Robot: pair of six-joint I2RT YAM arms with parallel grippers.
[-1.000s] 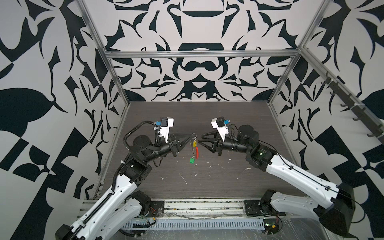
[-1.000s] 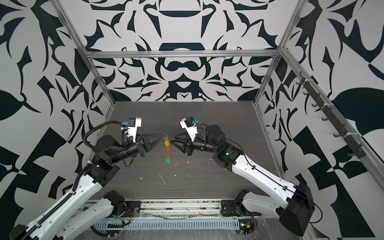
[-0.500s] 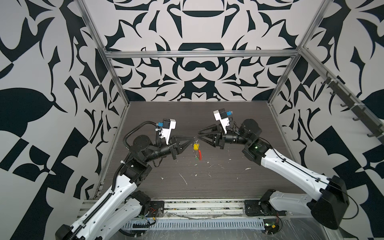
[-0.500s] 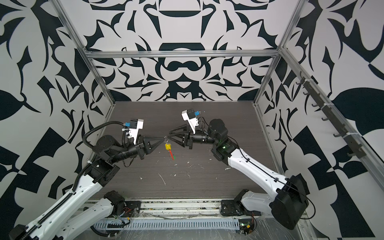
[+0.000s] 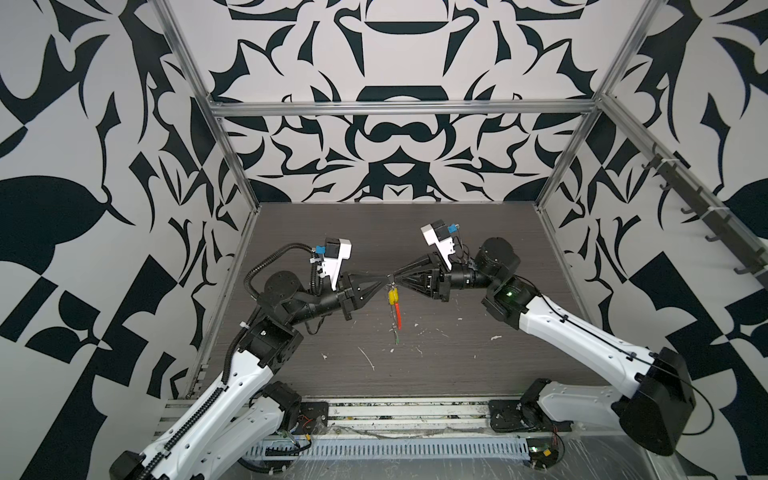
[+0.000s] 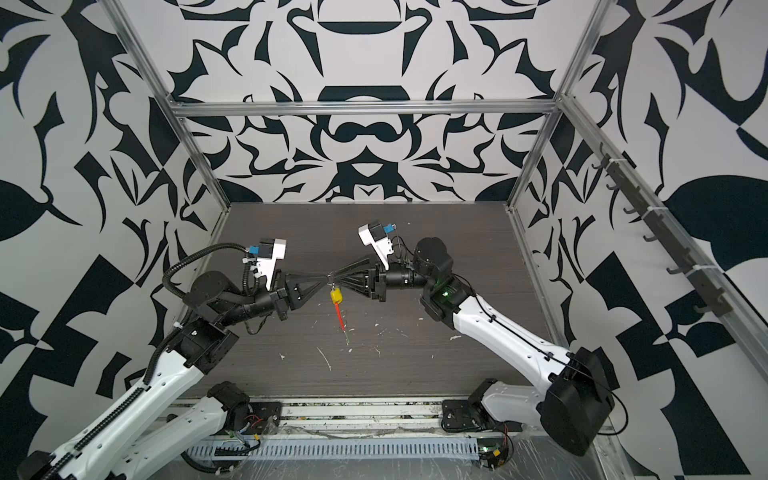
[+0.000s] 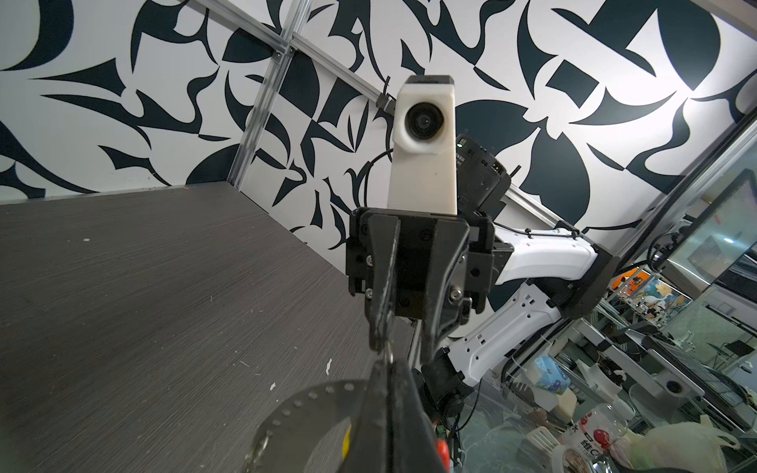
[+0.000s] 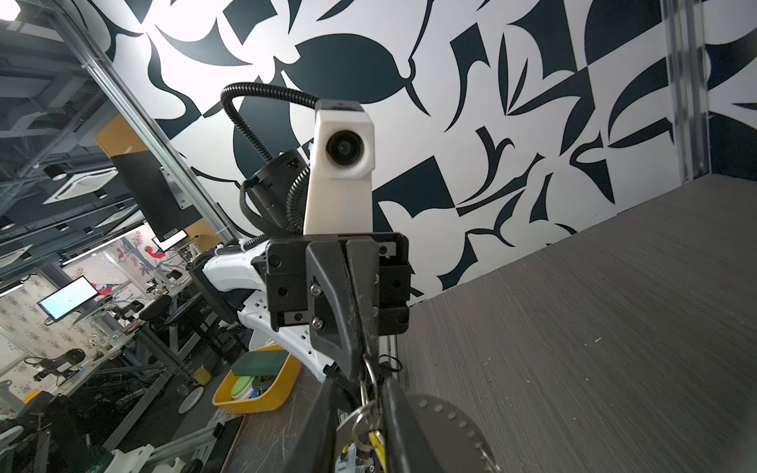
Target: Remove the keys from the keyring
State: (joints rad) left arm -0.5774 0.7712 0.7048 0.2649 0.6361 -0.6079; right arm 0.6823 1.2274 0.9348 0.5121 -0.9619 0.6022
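Observation:
Both grippers meet tip to tip above the table's middle. My left gripper [image 5: 383,279] [image 6: 326,277] [image 7: 387,365] is shut on a small silver ring at the top of the keyring. The keyring hangs edge-on below: yellow key head [image 5: 393,296] [image 6: 336,296], red sleeve [image 5: 399,318] [image 6: 340,316], then a thin green key [image 5: 397,340] at its low end. My right gripper [image 5: 391,277] [image 6: 332,276] [image 8: 359,385] stands narrowly open, with silver rings [image 8: 360,422] and the yellow key [image 8: 376,444] between its fingers. The hoop [image 7: 311,395] shows blurred.
White scraps [image 5: 368,357] lie scattered on the dark wooden table [image 5: 478,365] below and around the keyring. Aluminium posts frame the patterned walls. A rail of hooks [image 5: 706,220] runs along the right wall. A yellow tray [image 8: 262,385] sits beyond the table's front edge.
My right gripper has risen from beside the red sleeve to the left gripper's tips, and its jaws have narrowed. The keyring has turned edge-on. The left gripper stays shut.

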